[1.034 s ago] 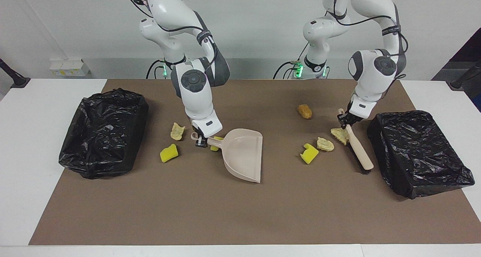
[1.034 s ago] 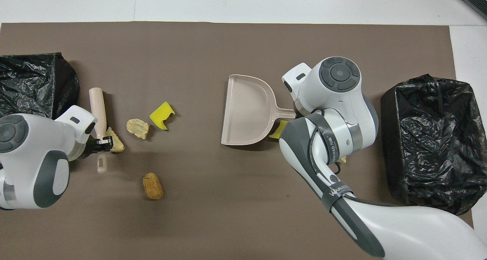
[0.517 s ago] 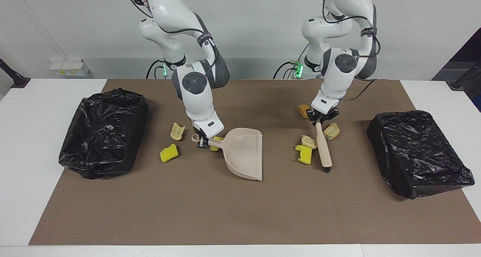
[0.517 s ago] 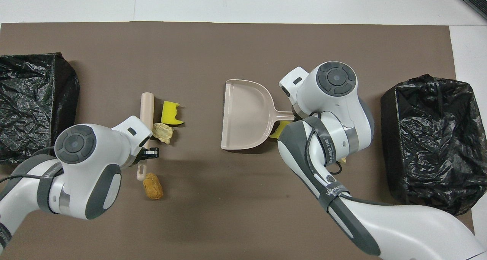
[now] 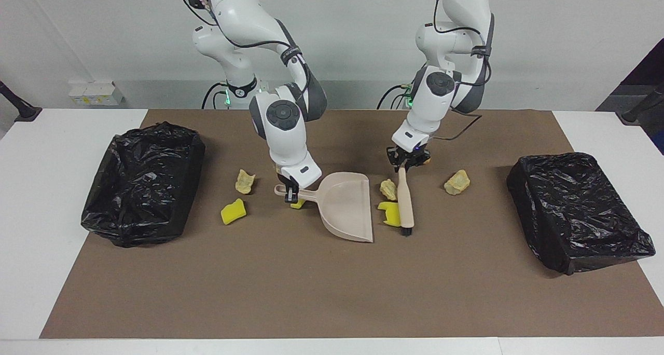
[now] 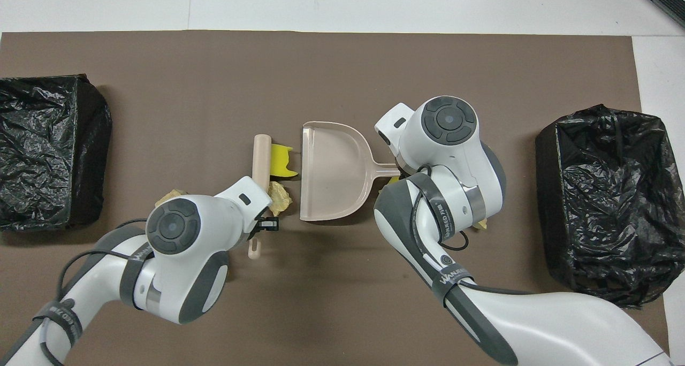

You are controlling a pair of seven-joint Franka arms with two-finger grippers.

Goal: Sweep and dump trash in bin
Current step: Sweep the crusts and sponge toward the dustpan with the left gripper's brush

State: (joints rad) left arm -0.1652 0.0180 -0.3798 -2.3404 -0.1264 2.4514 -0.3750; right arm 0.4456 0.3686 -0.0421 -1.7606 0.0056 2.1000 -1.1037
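My right gripper [image 5: 290, 194] is shut on the handle of the beige dustpan [image 5: 346, 207], which lies flat on the mat with its mouth toward the left arm's end. My left gripper [image 5: 406, 163] is shut on the beige brush [image 5: 404, 202], bristles down on the mat. Between brush and dustpan mouth lie two pieces of trash: a yellow foam chunk [image 5: 388, 214] [image 6: 282, 161] and a tan lump [image 5: 387, 189] [image 6: 281, 200]. Another tan lump [image 5: 456, 182] sits toward the left arm's end. A yellow bit [image 5: 297, 204] lies under the dustpan handle.
Black bag-lined bins stand at both ends of the brown mat, one [image 5: 142, 183] at the right arm's end and one [image 5: 576, 209] at the left arm's. A tan lump [image 5: 245, 181] and a yellow chunk [image 5: 233, 211] lie between the dustpan handle and the nearer bin.
The left arm has swept the brush toward the dustpan, pushing the yellow chunk and one tan lump along; another tan lump stayed back. The dustpan slid slightly toward the brush.
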